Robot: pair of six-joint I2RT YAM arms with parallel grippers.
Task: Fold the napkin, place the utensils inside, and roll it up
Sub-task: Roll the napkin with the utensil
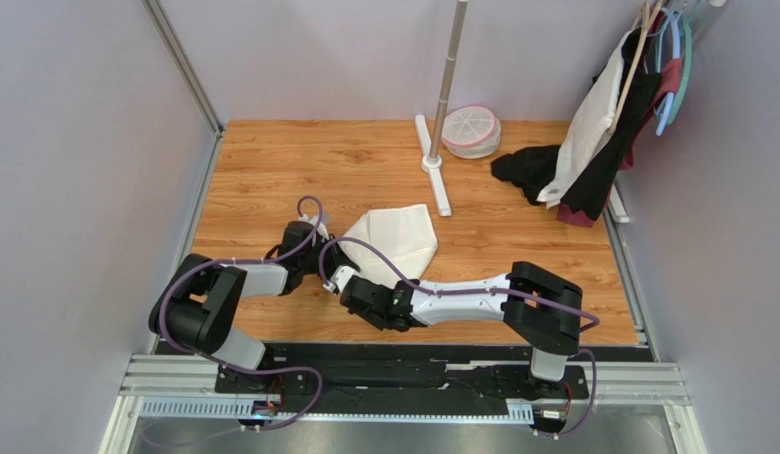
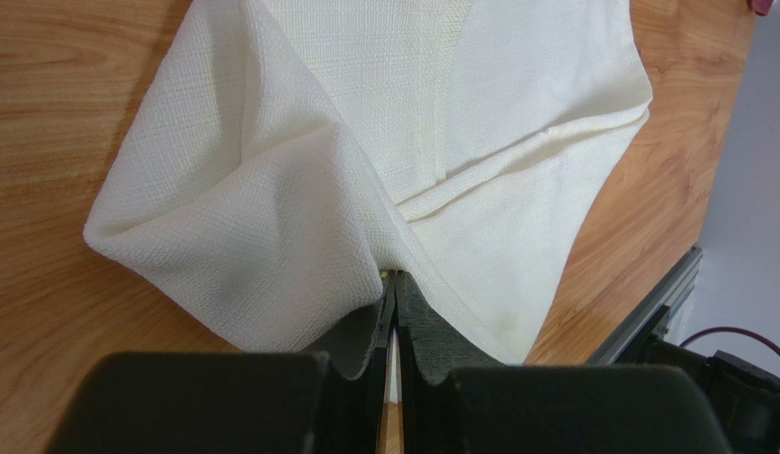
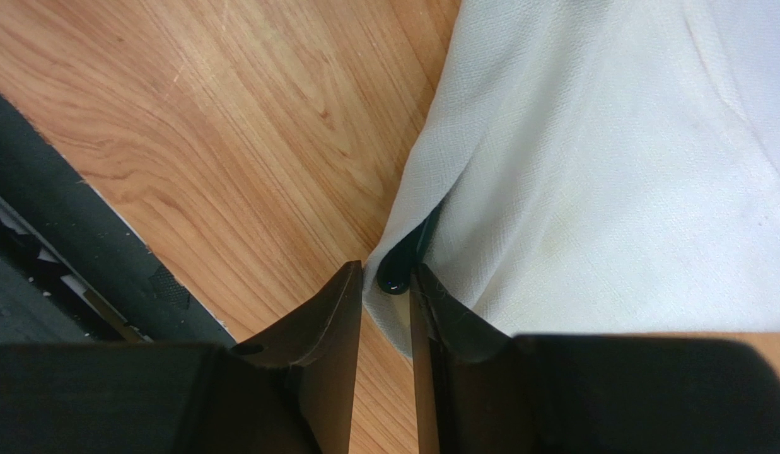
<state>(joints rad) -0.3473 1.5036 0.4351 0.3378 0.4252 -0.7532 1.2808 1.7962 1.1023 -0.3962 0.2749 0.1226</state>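
Wood-grain tabletop (image 1: 270,170) between pale grey walls (image 1: 81,142) (metal stand pole (image 1: 451,66) at the back)

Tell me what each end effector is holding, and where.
Left end effector: shut on napkin, folded edge. Right end effector: straddles napkin edge at fork handle tip; hold unclear.

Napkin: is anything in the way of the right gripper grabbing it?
Nothing visible is. The edge of the napkin already lies inside the right gripper, between its two tips, with a dark rounded tip poking out of the fold there.
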